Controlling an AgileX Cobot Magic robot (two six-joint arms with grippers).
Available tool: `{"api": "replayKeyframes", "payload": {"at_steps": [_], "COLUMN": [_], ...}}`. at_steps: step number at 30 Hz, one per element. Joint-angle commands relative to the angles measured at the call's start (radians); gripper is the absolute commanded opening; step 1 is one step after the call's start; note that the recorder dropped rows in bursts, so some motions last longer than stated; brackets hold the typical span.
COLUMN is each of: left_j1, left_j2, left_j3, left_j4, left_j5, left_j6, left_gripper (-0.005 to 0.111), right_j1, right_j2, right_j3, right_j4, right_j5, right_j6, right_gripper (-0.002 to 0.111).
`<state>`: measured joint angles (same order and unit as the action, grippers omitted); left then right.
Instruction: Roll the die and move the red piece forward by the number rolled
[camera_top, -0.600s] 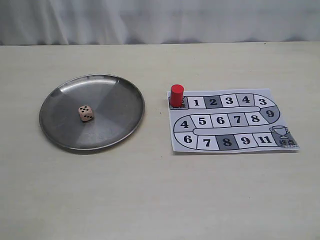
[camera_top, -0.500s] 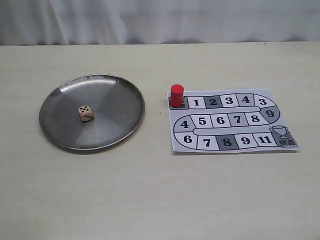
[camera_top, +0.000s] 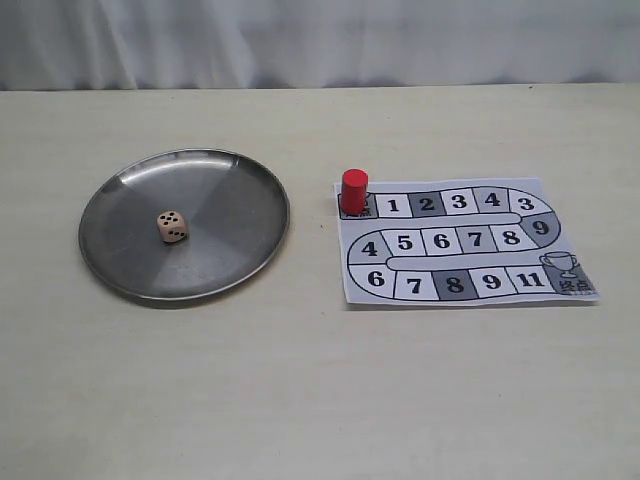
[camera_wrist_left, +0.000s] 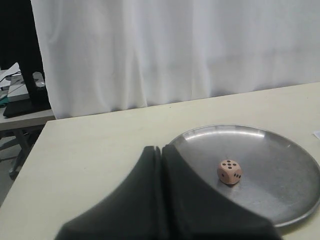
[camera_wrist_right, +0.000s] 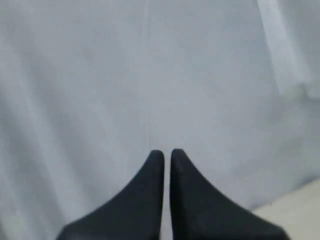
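Note:
The pale beige die (camera_top: 171, 226) lies in the round metal plate (camera_top: 240, 190) on the left of the table, five pips up; the left wrist view shows the die (camera_wrist_left: 229, 171) too. On the start square of the paper board (camera_top: 465, 290) stands the red piece (camera_top: 354, 189), upright. Neither gripper appears in the exterior view. My left gripper (camera_wrist_left: 161, 149) is shut with nothing in it, short of the plate's (camera_wrist_left: 300, 200) near rim. My right gripper (camera_wrist_right: 163, 153) is shut and empty, facing a white curtain, away from the table.
The board's numbered squares run from 1 beside the red piece along a winding track to a trophy square (camera_top: 566, 268). A white curtain (camera_top: 320, 40) hangs behind the table. A dark stand (camera_wrist_left: 30, 75) and a side table sit beyond the table's edge in the left wrist view.

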<state>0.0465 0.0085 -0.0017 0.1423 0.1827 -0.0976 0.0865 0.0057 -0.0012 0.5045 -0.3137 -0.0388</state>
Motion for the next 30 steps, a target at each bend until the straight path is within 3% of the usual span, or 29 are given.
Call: {"api": "replayKeyframes", "payload": {"at_steps": [1, 3, 10, 16, 22, 26, 30], "left_j1": [-0.004, -0.004, -0.004, -0.004, -0.004, -0.004, -0.004], "left_j2": [-0.005, -0.005, -0.005, -0.005, -0.005, -0.005, -0.005], "left_j3": [0.002, 0.002, 0.002, 0.002, 0.002, 0.002, 0.002], "left_j4": [0.001, 0.001, 0.001, 0.001, 0.001, 0.001, 0.001], "left_j5": [-0.008, -0.008, -0.008, -0.008, -0.008, -0.008, -0.008], "left_j6": [0.001, 0.001, 0.001, 0.001, 0.001, 0.001, 0.001], "left_gripper": [0.0, 0.0, 0.0, 0.0, 0.0, 0.0, 0.0], "right_j1": [-0.002, -0.002, -0.002, -0.002, 0.009, 0.154, 0.385], "right_j2": [-0.006, 0.1, 0.56, 0.991, 1.367, 1.511, 1.609], "right_j3": [-0.038, -0.062, -0.148, -0.285, -0.43, -0.568, -0.703], "right_j4": [-0.364, -0.615, -0.779, -1.112, -1.629, -1.717, -1.719], "right_j5": [-0.027, 0.0, 0.001, -0.006, -0.311, -0.207, 0.11], "right_j6": [0.187, 0.377, 0.478, 0.761, 1.199, 1.285, 1.287], "right_gripper": [0.004, 0.004, 0.004, 0.004, 0.004, 0.004, 0.004]}}
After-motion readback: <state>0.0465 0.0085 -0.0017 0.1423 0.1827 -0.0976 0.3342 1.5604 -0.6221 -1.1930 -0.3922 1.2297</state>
